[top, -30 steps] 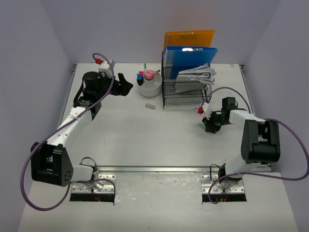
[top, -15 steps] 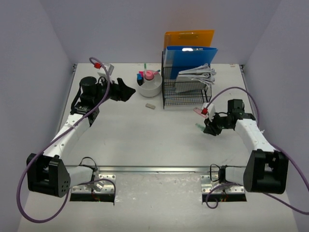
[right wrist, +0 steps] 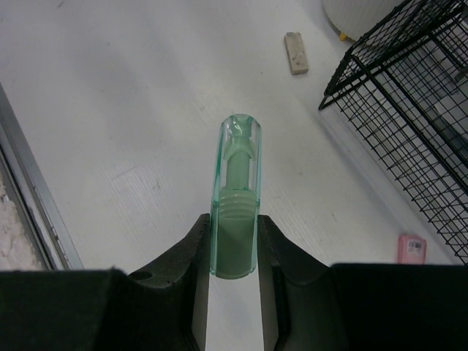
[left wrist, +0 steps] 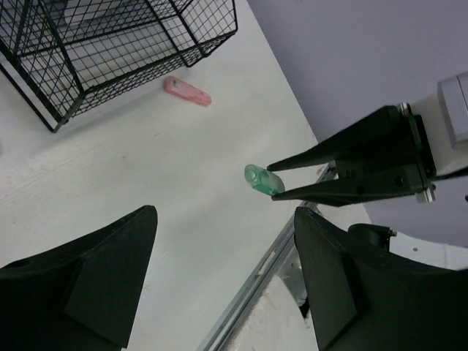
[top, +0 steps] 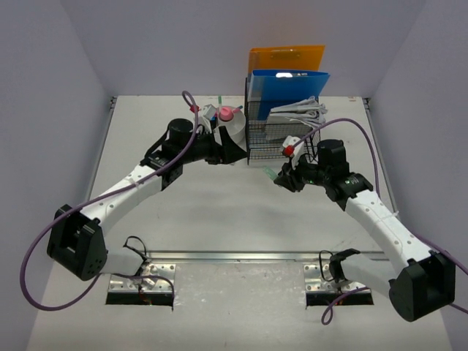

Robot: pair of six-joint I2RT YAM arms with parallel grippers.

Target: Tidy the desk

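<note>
The worktop (top: 219, 212) spreads beneath both arms with pale walls around it, and a wire basket (top: 281, 135) stands at its far side. The left gripper (left wrist: 223, 219) hangs open and empty just in front of the basket. It faces the right gripper (right wrist: 232, 227), which is clamped on one end of a green pen (right wrist: 234, 190). So short a hold may let the pen swivel or drop. The grippers are near each other and could also knock together. A pink pen (left wrist: 187, 91) lies beside the basket.

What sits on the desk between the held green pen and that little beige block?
Nothing: the right wrist view shows only bare desk between the green pen, held by the right end effector, and the beige block.
</note>
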